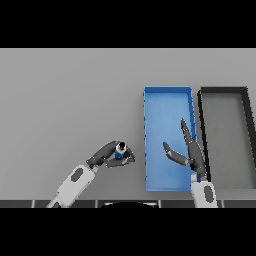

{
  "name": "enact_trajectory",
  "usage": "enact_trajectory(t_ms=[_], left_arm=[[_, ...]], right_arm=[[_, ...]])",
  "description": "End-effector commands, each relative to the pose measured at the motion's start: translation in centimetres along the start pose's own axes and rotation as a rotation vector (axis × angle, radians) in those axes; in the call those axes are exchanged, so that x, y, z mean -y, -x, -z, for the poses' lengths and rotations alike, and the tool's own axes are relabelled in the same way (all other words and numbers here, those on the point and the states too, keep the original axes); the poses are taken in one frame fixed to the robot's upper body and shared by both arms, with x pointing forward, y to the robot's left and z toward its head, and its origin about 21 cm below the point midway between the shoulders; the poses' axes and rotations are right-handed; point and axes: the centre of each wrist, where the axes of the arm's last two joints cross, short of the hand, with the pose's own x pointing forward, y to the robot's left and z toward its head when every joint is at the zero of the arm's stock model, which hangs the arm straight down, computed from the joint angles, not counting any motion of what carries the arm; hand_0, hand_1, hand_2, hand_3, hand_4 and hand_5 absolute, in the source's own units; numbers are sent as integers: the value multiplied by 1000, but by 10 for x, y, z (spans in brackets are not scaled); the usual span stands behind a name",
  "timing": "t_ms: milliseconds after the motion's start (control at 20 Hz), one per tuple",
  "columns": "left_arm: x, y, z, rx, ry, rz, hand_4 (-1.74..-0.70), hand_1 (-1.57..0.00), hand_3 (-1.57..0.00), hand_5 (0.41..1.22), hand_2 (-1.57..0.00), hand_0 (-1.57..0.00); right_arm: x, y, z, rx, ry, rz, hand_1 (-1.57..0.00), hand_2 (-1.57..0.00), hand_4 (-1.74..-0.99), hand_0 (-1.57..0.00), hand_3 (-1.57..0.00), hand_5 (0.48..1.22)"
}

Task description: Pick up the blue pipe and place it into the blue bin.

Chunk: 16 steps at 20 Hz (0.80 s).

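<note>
Grey tabletop (70,100) is carrying two trays side by side: the blue bin (167,97) and, just right of it, a black bin (223,91). The right hand (191,150) is hanging over the blue bin, fingers straight and thumb spread. The left hand (111,155) is curling round the small blue pipe (119,151), near the bin's left wall. Grasping looks done; next, the pipe needs carrying rightward over that wall and releasing.

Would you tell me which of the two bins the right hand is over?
The blue bin: the open right hand hangs over it. The black bin sits beside it, farther right.
</note>
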Motion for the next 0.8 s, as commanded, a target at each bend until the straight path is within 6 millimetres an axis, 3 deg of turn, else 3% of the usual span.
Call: enact_trajectory(t_ms=[0,200,500,750], left_arm=[[-1,1,-1,1,-15,7,-1665,-1384,-1317,1144,-1395,-1347],[5,-20,6,107,-51,-11,-1710,-1494,-1423,1190,-1499,-1479],[7,-64,21,205,-15,-3,-1733,-1551,-1476,1213,-1552,-1547],[12,-74,22,167,19,21,-1738,-1564,-1495,1218,-1565,-1563]], right_arm=[[0,3,0,-10,2,5,1,1,-1190,1,1,600],[-2,5,-2,2,-4,-12,1,1,-1187,1,1,603],[2,4,-4,15,7,-25,1,1,-1157,1,1,600],[3,5,-3,28,12,-32,1,1,-1133,1,1,606]])
